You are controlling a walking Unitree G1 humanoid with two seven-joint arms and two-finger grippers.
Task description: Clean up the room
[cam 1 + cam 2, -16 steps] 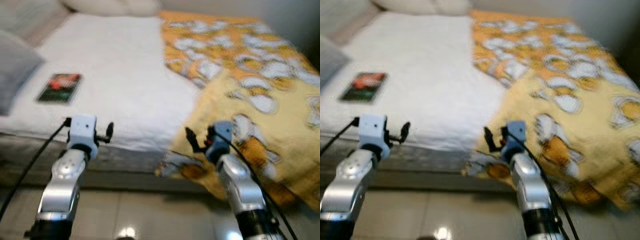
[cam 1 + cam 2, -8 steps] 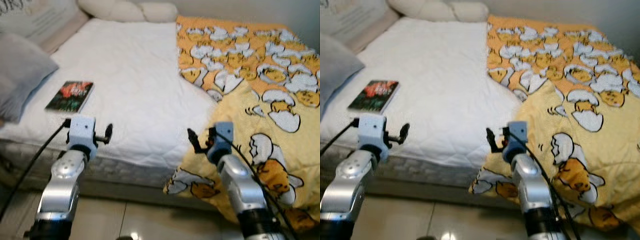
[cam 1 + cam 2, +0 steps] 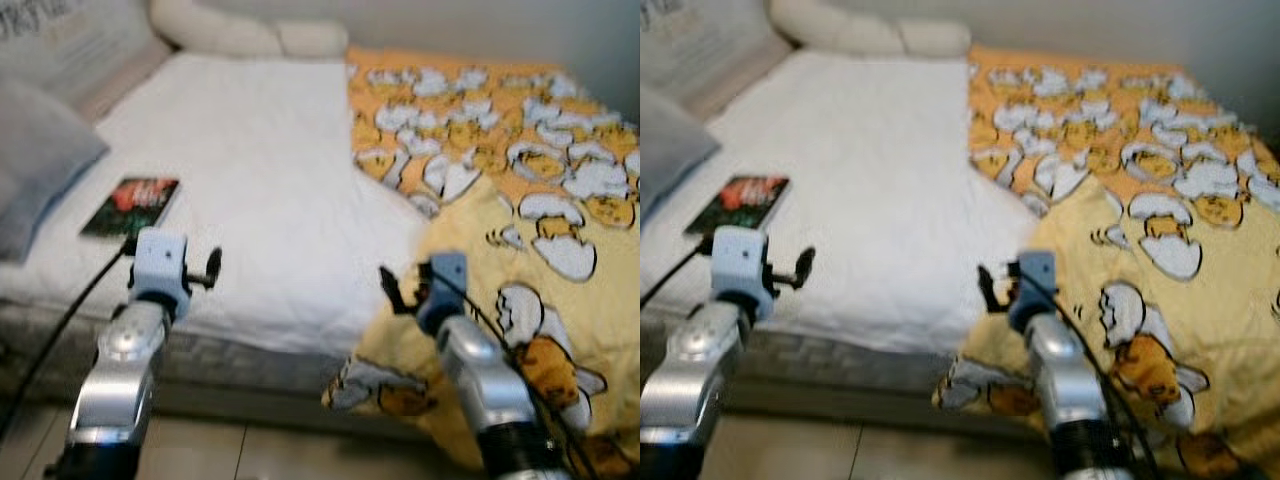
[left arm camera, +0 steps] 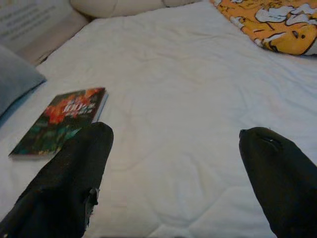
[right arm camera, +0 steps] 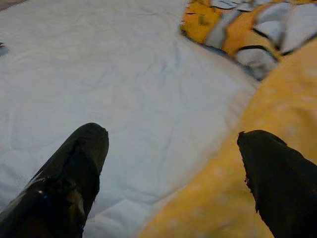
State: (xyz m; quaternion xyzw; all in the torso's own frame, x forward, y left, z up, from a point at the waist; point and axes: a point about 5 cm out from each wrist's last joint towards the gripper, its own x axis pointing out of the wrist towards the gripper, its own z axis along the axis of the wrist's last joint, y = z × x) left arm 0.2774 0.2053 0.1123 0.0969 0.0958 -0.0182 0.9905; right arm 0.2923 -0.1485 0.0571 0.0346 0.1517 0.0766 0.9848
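Observation:
A white quilted bed (image 3: 260,180) lies before me. A dark book (image 3: 132,206) with a red and green cover lies flat near the bed's left edge. A yellow and orange blanket (image 3: 500,170) with an egg pattern covers the bed's right side and hangs over the front edge. My left gripper (image 3: 207,270) is open and hovers over the front edge, short of the book (image 4: 62,121). Also open, my right gripper (image 3: 393,290) hangs where the white sheet (image 5: 124,74) meets the blanket (image 5: 277,74). Neither holds anything.
A grey pillow (image 3: 35,165) lies at the bed's left side, beside the book. Cream bolsters (image 3: 250,35) and a printed cushion (image 3: 70,40) sit at the head. Tiled floor (image 3: 250,455) runs along the front of the bed.
The whole picture has shifted with the camera, bringing the head of the bed into view. Both arms have moved a little, and their grippers stay open.

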